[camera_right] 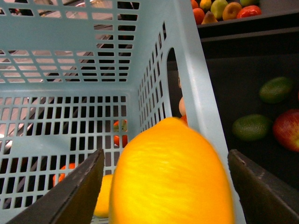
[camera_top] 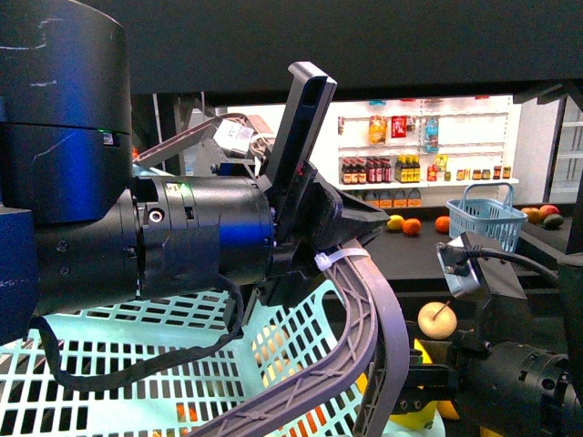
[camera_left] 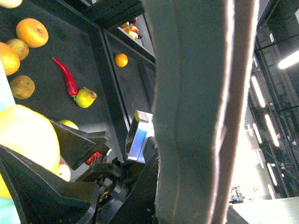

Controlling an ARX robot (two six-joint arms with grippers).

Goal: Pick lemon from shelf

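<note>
Presently, lemon (camera_right: 173,182): off the shelf (camera_right: 243,93), clenched in the right hand (camera_right: 166,154) over the basket's (camera_right: 196,93) interior, just inside the right wall; let go here, it would likely drop into the basket.

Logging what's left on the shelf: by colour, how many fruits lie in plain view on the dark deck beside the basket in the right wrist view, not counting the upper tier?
Green fruit: 2
Red fruit: 1
Total: 3
The lemon in the right gripper is not counted.
</note>
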